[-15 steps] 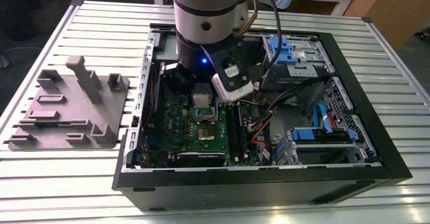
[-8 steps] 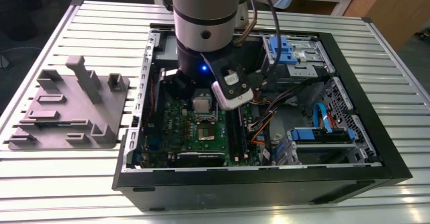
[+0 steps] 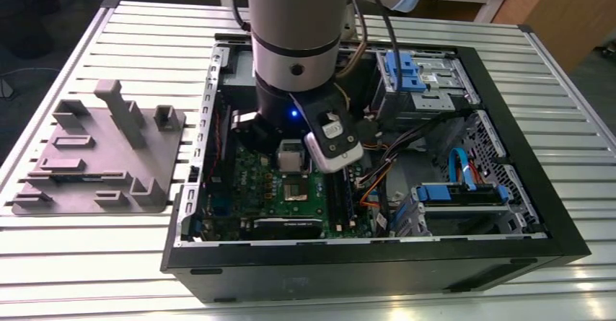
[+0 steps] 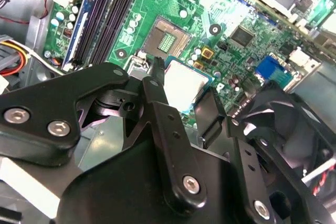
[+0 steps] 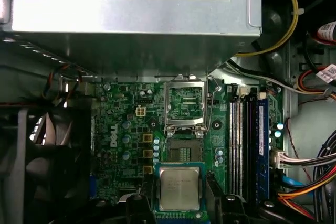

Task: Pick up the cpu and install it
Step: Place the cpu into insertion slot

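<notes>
The cpu is a small square chip with a pale silver top, and my gripper is shut on it, one black finger on each side. It hangs above the green motherboard, just off the open socket. The socket's silvery frame is folded up beyond it. In the second wrist view the cpu sits between the fingers, with the bare socket a short way ahead. In the exterior view the gripper is inside the open computer case, over the board.
A big grey labelled metal box borders the board, with a black fan beside it. Dark memory slots and coloured cables run along the socket's other side. A grey tray lies on the slatted table at the exterior view's left.
</notes>
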